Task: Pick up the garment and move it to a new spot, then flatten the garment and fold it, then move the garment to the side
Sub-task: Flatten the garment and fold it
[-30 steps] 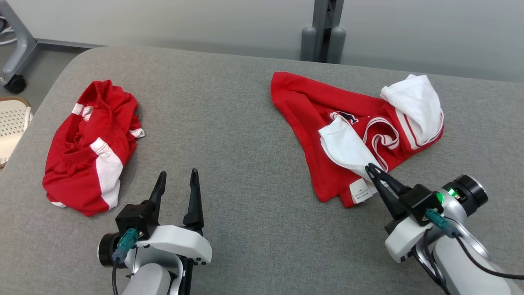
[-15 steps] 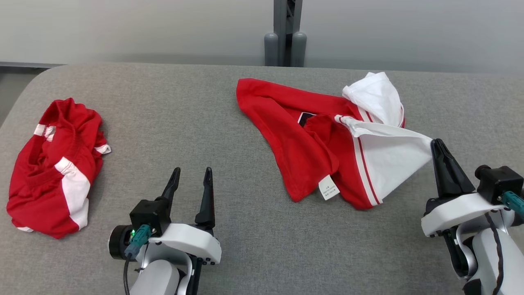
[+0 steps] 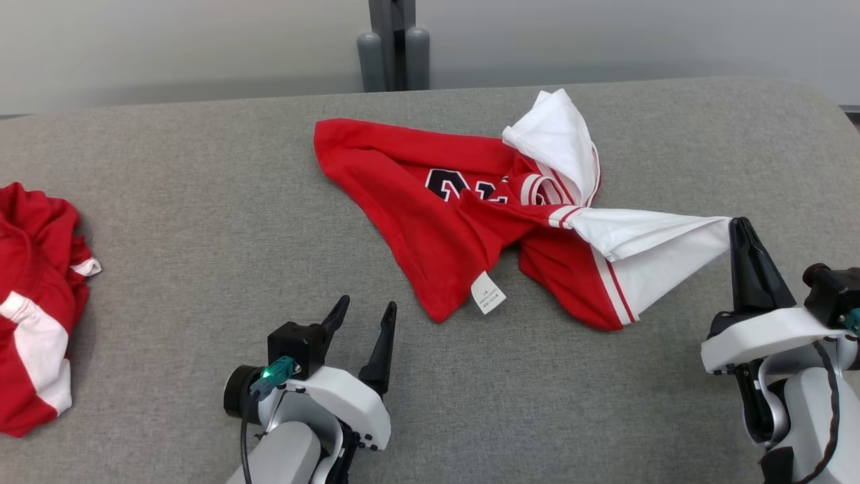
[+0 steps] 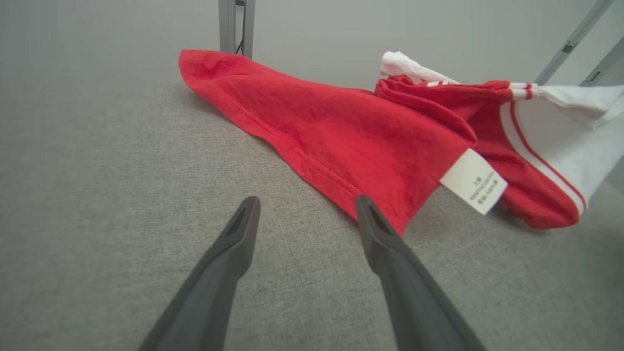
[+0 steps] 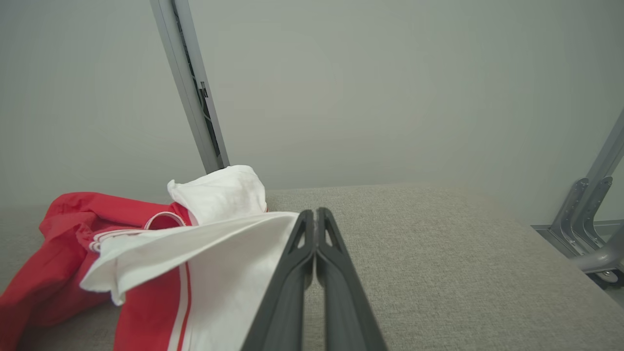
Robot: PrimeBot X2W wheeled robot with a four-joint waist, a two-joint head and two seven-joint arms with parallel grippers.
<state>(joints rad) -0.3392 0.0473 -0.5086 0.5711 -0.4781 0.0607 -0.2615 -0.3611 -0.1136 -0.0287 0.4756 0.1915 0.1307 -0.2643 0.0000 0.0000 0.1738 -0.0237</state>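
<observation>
The garment [image 3: 430, 208] is a red jersey with white sleeves and a dark number, lying crumpled mid-table. My right gripper [image 3: 739, 225] is shut on the tip of one white sleeve [image 3: 645, 235], which is stretched out to the right and held slightly off the surface. In the right wrist view the gripper [image 5: 315, 214] pinches the sleeve's edge [image 5: 219, 243]. My left gripper [image 3: 367, 306] stands open on the near side, just short of the jersey's lower red corner, where a white care label [image 3: 488, 293] hangs. The left wrist view has that gripper [image 4: 307, 202] close to the red hem [image 4: 351, 131], with nothing between the fingers.
A second red and white garment [image 3: 33, 316] lies bunched at the left edge of the grey padded table [image 3: 201, 202]. A grey post [image 3: 392, 47] stands behind the far edge. Metal frame legs [image 5: 590, 219] stand past the table's rounded right end.
The head camera has swung to the right. My right gripper has drawn the white sleeve out to the right, opening the jersey so that its number shows. The left gripper stays open.
</observation>
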